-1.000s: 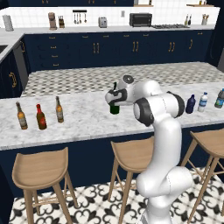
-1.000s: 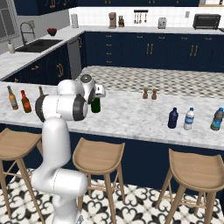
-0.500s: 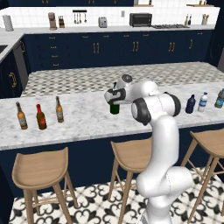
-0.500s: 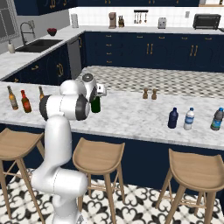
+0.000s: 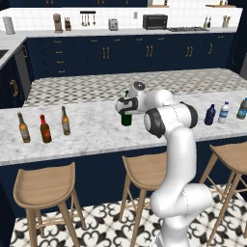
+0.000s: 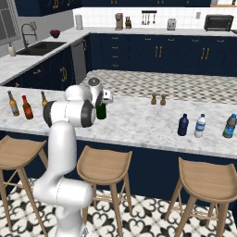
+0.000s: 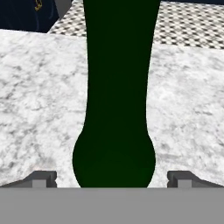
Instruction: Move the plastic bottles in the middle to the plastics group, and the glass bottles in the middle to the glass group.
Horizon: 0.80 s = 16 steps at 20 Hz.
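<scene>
Hand: the hand (image 7: 112,177) is spread to its widest, one fingertip (image 7: 43,177) on each side of the green wine bottle (image 7: 116,87), a gap showing on both sides; it holds nothing.
Green wine bottle: upright on the marble surface (image 5: 91,130), directly ahead of the hand and between its fingers; in the left base view its lower part (image 5: 126,118) shows below the hand (image 5: 126,105).
Reddish-brown bottle: the short red-topped bottle (image 5: 45,129) stands well off to the hand's left, between two amber beer bottles (image 5: 22,128).
Second beer bottle: (image 5: 64,120), nearest the hand of that left-hand row.
Navy bottle: the squat dark blue bottle (image 6: 183,125) stands well off to the hand's right.
Plastics group: the clear water bottle (image 6: 200,126) is just beyond the navy one, the teal bottle (image 6: 229,126) further out still.
Shakers: two small shakers (image 6: 158,99) stand on the surface, to the hand's right and further back.
</scene>
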Tool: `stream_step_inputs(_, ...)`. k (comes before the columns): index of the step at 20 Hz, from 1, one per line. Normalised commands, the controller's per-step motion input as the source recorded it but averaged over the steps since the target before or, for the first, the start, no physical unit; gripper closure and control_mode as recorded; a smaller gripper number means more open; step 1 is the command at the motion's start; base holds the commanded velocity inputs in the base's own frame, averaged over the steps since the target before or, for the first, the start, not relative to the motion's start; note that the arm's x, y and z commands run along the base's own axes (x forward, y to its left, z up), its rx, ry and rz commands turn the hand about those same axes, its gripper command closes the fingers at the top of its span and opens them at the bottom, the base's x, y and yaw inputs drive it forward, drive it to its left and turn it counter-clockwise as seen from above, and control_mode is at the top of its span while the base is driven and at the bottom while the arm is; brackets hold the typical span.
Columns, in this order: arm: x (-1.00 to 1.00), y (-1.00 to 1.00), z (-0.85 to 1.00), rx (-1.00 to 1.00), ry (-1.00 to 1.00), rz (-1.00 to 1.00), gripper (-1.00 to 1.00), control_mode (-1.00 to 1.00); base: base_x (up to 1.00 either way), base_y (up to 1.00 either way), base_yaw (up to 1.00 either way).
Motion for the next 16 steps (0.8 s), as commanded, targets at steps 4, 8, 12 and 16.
stream_step_inputs(4,0.03,0.00,-0.13,0.00,0.05,0.00,-1.00,-1.00,0.00,0.00,0.00)
stream_step_inputs(8,0.00,0.00,-0.11,0.00,0.03,0.00,-1.00,-1.00,0.00,0.00,0.00)
stream_step_inputs(12,0.02,0.00,-0.05,0.00,0.02,0.00,-1.00,-1.00,0.00,0.00,0.00)
stream_step_inputs(16,0.00,0.00,-0.01,0.00,0.00,0.00,-1.00,-1.00,0.00,0.00,0.00)
